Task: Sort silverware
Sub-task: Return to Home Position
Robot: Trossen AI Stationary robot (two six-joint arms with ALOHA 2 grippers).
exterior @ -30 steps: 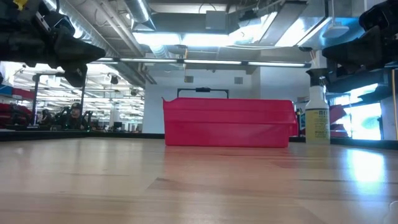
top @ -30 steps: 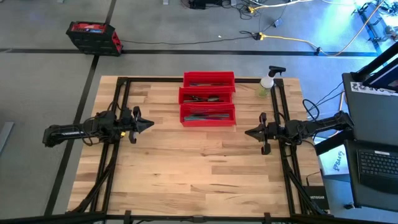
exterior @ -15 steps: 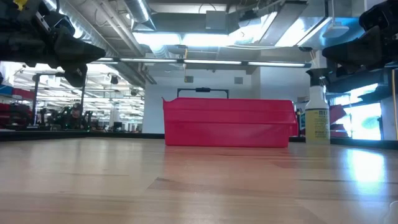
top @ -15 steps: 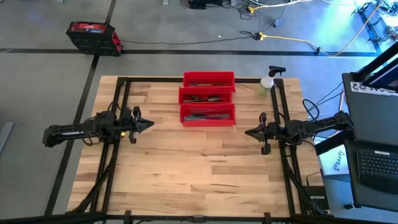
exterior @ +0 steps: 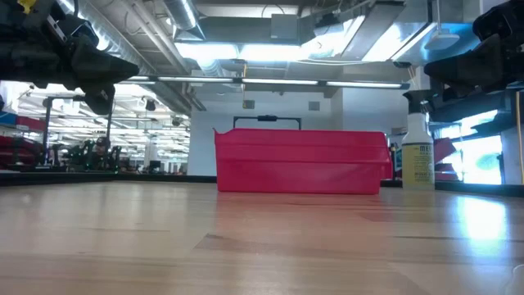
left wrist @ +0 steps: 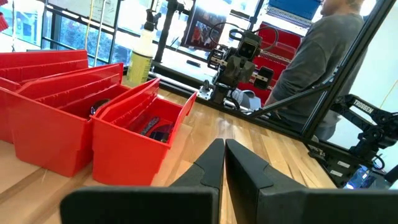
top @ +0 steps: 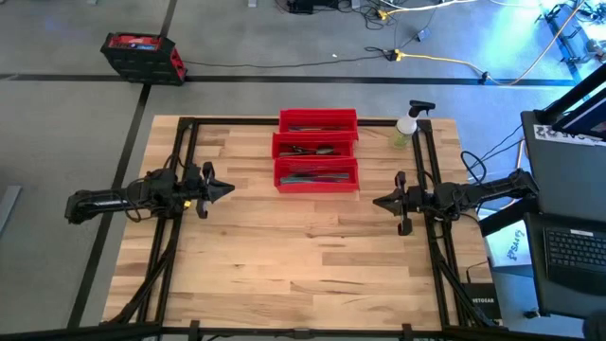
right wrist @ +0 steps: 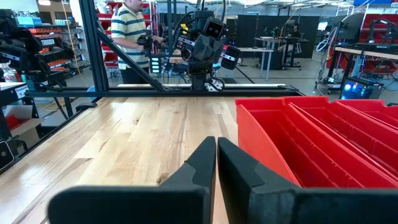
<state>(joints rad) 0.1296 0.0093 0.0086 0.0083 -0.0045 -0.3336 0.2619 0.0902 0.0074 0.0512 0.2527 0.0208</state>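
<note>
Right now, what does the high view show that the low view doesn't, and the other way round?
Only the high view: three red bins in a row with silverware lying in them, and the left claw and right claw at the table's sides, pointing inward. Only the low view: the room behind with its ceiling lights, and the label on the spray bottle. Both: the front red bin, that bottle, and the wooden table.

I count three red bins (top: 276, 146) in a column at upper centre — the silverware (top: 316, 175) inside is too small for me to number. One spray bottle (top: 406, 128) upper right; two grippers, left gripper (top: 227, 190) and right gripper (top: 379, 201).
</note>
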